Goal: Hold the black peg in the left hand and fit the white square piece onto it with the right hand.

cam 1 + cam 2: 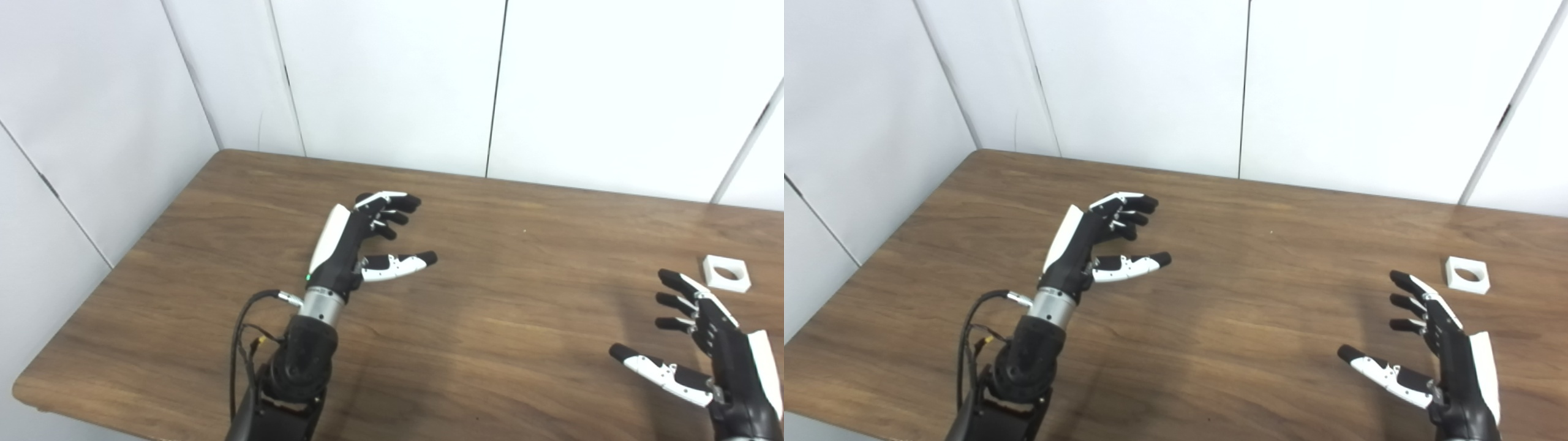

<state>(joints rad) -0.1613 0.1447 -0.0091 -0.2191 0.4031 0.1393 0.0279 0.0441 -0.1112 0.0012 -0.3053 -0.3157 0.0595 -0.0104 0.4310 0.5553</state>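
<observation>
From my left eye, my left hand [352, 245] is up over the brown table [490, 294]. Its fingers [392, 211] are spread apart and curl a little, and they hold nothing. My right hand [704, 343] is low on the other side, with its fingers [674, 285] wide apart too, and it holds nothing. The white square piece [726, 273] lies flat on the table, just past the tips of my right fingers and not touching them. It has a round hole in it.

From my right eye, my left hand [1090, 242] holds nothing, fingers apart. My right hand [1439, 343] is the same. The white square piece [1467, 274] sits near my right fingertips, far from my left fingers. I cannot see the black peg in either view.
</observation>
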